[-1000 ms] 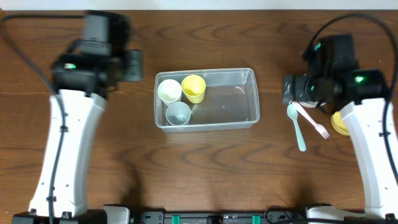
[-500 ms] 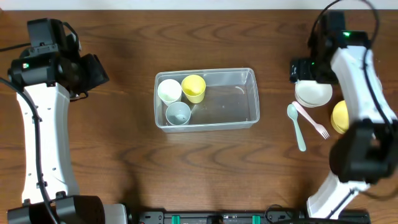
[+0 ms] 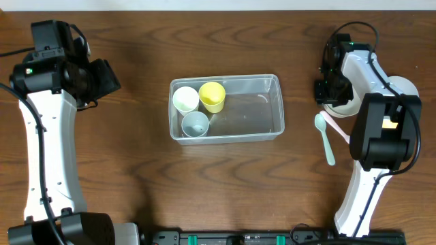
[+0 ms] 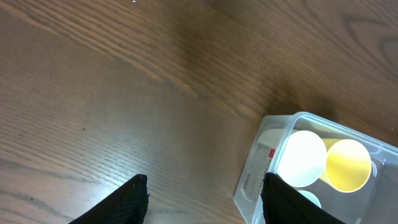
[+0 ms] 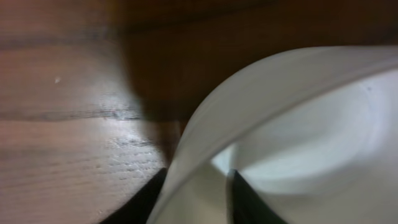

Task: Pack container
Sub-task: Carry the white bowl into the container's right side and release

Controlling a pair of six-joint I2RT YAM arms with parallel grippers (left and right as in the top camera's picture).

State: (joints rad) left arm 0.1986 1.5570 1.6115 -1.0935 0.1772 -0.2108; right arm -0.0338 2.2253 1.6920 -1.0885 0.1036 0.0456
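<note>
Clear plastic was seen from overhead as the container (image 3: 262, 109), set on the wooden table (image 3: 225, 177) between the two grippers and well apart from each. Three cups were held in the end of it nearer the left gripper (image 3: 103, 77): a white cup (image 3: 185, 99), a yellow cup (image 3: 212, 96) beside it, and a pale blue cup (image 3: 195, 124) just next to both. The right gripper (image 3: 328, 95) was placed at the edge of a white bowl (image 3: 343, 107). Just in front of that bowl, close to the gripper, a pink fork (image 3: 337, 126) and a pale green spoon (image 3: 327, 141) were laid side by side.

From the left wrist, the left gripper (image 4: 205, 200) was shown part open, with bare wood between its dark fingertips (image 4: 134, 199) and nothing gripped. The container (image 4: 252, 177) was found ahead of the right fingertip and off to its outer side, apart from it, with a label on the near wall. The white cup (image 4: 301, 158) and the yellow cup (image 4: 347, 165) were seen upright inside it, and a sliver of the pale blue cup (image 4: 309, 200) below them.

From the right wrist, the white bowl (image 5: 292, 124) was seen filling most of the frame. Its rim was straddled by the right gripper (image 5: 189, 199), one finger (image 5: 134, 208) outside the wall and the other inside. Whether the wall was clamped could not be told.
</note>
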